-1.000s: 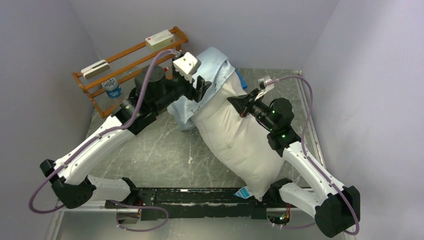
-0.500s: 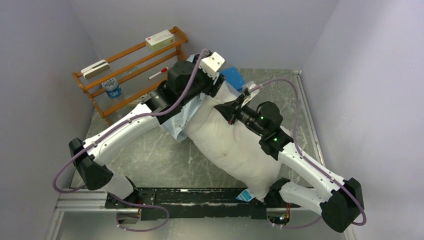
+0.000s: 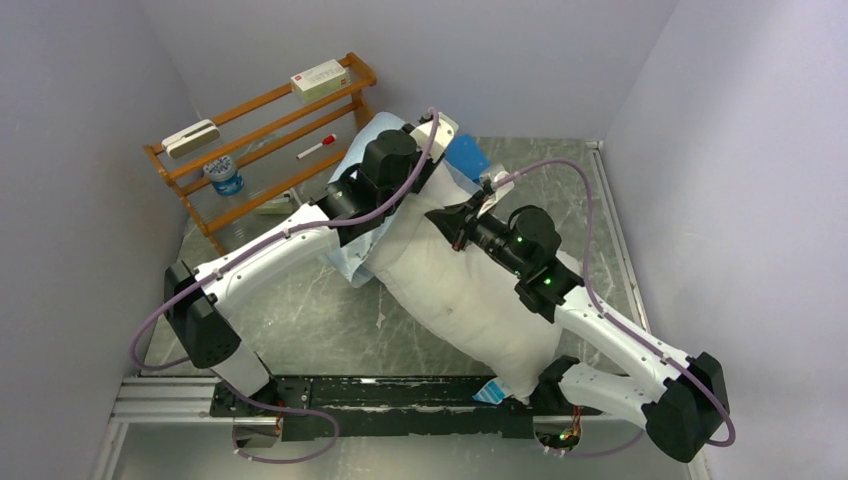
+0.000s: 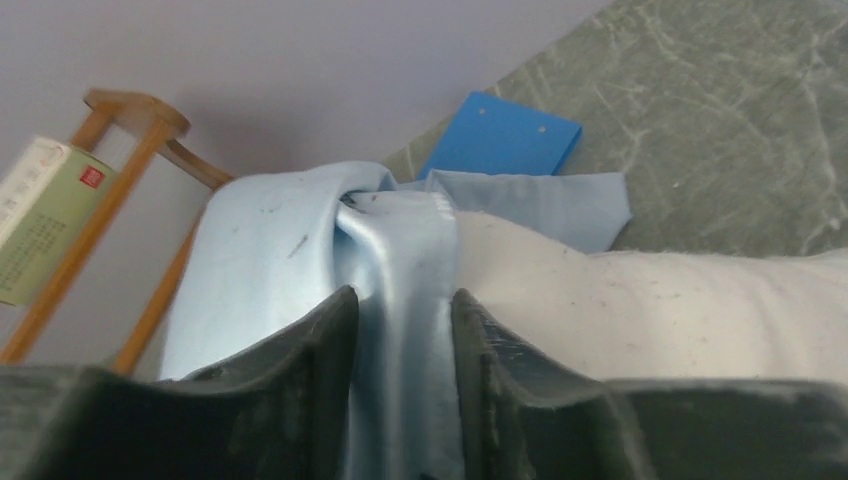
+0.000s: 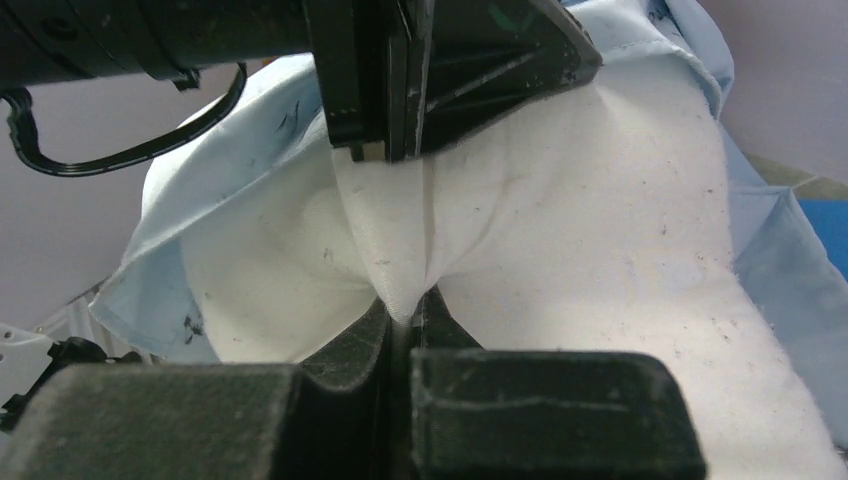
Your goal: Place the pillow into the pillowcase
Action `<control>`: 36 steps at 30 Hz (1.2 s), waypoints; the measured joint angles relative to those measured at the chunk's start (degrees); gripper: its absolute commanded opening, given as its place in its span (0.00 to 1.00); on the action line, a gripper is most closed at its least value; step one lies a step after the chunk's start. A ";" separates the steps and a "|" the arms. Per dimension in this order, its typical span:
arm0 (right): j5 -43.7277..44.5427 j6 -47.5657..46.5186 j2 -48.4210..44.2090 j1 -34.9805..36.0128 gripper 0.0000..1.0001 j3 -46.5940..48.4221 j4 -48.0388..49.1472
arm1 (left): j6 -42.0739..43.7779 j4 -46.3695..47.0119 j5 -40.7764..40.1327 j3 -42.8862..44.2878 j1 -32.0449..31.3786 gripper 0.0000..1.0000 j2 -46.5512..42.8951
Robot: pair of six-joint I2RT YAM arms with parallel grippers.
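The white pillow (image 3: 470,300) lies diagonally on the table, its near corner with a small blue tag by the front rail. Its far end sits in the mouth of the pale blue pillowcase (image 3: 352,262). My left gripper (image 3: 432,170) is closing on a bunched fold of the pillowcase (image 4: 400,270) at the pillow's far end. My right gripper (image 3: 447,222) is shut on a pinch of the pillow (image 5: 400,290) just behind it. The right wrist view shows the pillowcase (image 5: 165,215) draped round the pillow's far end.
A flat bright blue sheet (image 3: 466,155) lies behind the pillow, also in the left wrist view (image 4: 505,135). A wooden rack (image 3: 260,130) with a box, a cup and a pen stands at the back left. Walls close in on three sides.
My left arm has moved down, its gripper closing on the pillowcase at the pillow's far end. My right gripper has pushed the pillow to the left, further into the case.
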 measured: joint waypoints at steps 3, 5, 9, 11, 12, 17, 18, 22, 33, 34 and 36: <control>0.33 -0.02 0.04 0.52 0.00 0.00 0.00 | 0.48 0.22 -0.44 -0.96 -0.02 0.05 0.11; 0.55 0.04 0.15 0.87 0.00 -0.02 0.07 | 0.74 0.57 -0.09 -1.79 -0.24 0.05 -0.24; 1.20 1.25 0.83 1.51 0.00 -0.79 2.21 | -1.38 2.16 5.53 -4.68 -0.79 0.05 -3.54; 2.01 2.43 1.25 1.75 0.00 -1.68 4.20 | -3.87 3.87 9.46 -6.71 -1.20 0.05 -6.29; 2.45 3.06 1.44 1.77 0.00 -2.14 5.29 | -5.35 5.18 11.56 -8.13 -1.36 0.05 -8.17; 4.46 6.56 2.27 2.25 0.00 -3.61 9.90 | -14.64 13.86 21.14 -16.15 -1.40 0.05 -15.89; 5.18 7.41 2.54 2.29 0.00 -3.93 11.19 | -16.70 15.78 23.10 -17.94 -1.42 0.05 -16.74; 8.35 9.90 3.50 2.34 0.00 -4.92 14.25 | -24.24 23.08 29.33 -24.46 -1.84 0.05 -17.57; 16.33 11.82 1.29 2.49 0.00 -7.06 15.72 | -27.80 23.34 32.33 -26.77 -5.66 0.36 -19.08; 16.83 11.76 0.81 2.47 0.00 -6.84 14.86 | -27.50 22.25 32.20 -26.73 -5.75 0.45 -19.47; 17.94 11.45 -0.28 2.38 0.00 -6.40 12.76 | -27.02 19.56 31.76 -26.62 -6.08 0.59 -20.52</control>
